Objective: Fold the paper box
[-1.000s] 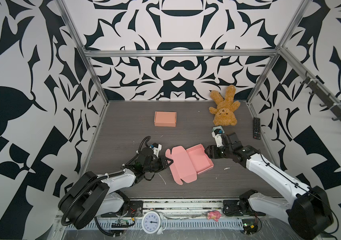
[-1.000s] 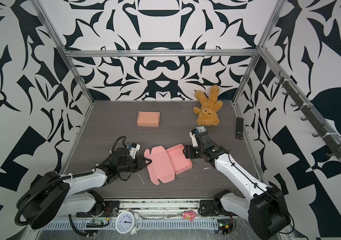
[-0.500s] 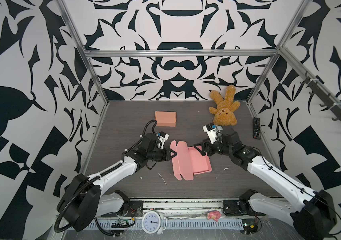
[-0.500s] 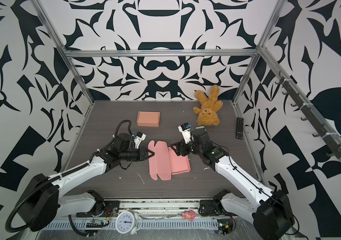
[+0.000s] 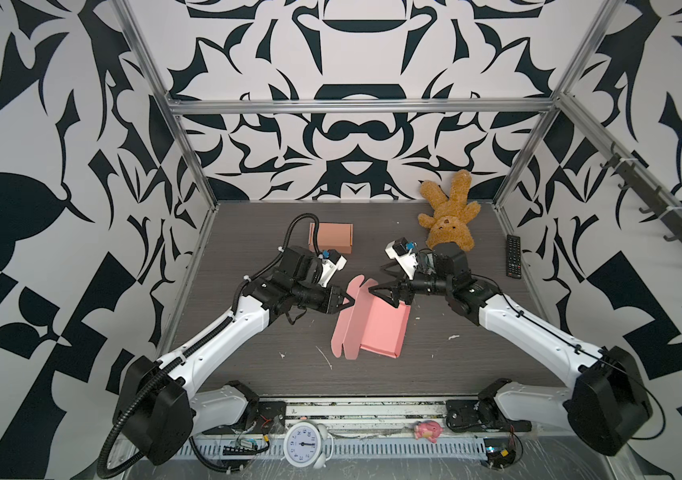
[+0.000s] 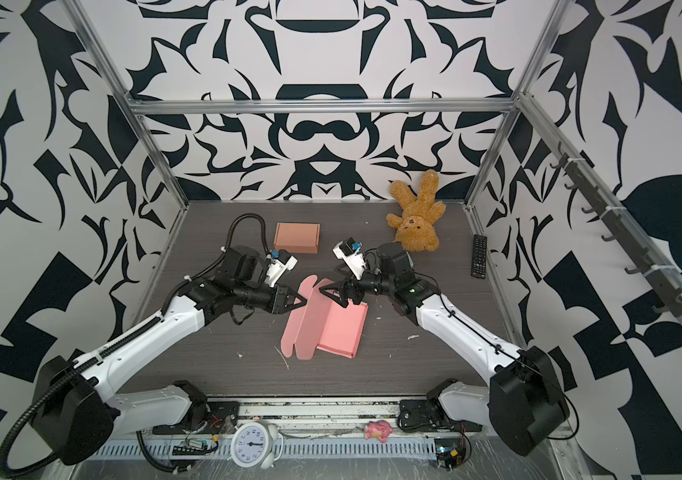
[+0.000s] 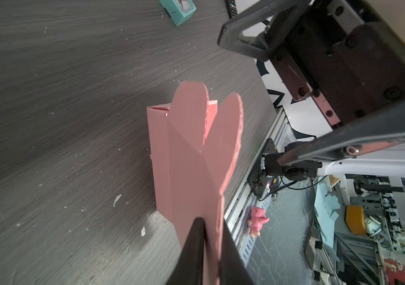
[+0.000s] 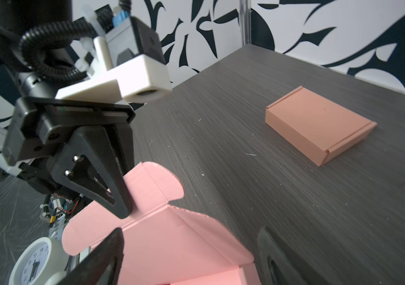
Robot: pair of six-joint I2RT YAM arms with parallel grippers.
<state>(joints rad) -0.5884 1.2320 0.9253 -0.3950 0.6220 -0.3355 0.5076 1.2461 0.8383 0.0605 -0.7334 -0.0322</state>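
Observation:
The pink paper box [image 5: 372, 332] [image 6: 333, 330] lies mid-table, its tray on the table and its lid panel with two rounded flaps raised on the left. My left gripper [image 5: 349, 302] [image 6: 304, 300] is shut on the lid's upper edge; in the left wrist view the pink panel [image 7: 191, 153] is pinched between the left gripper [image 7: 211, 229] tips. My right gripper [image 5: 383, 296] [image 6: 333, 297] is open over the box's far end. In the right wrist view the right gripper [image 8: 189, 246] straddles the pink box [image 8: 172, 234] without gripping it, close to the left gripper [image 8: 120, 209].
A folded brown box [image 5: 333, 237] [image 8: 320, 125] sits at the back, a teddy bear [image 5: 449, 220] at the back right and a remote [image 5: 513, 261] by the right wall. A clock [image 5: 305, 444] and a pink toy [image 5: 426, 430] lie on the front rail.
The left gripper has lifted the lid from flat on the table to standing up and moved away from the front edge. The right gripper has moved over the box's far end and opened wider.

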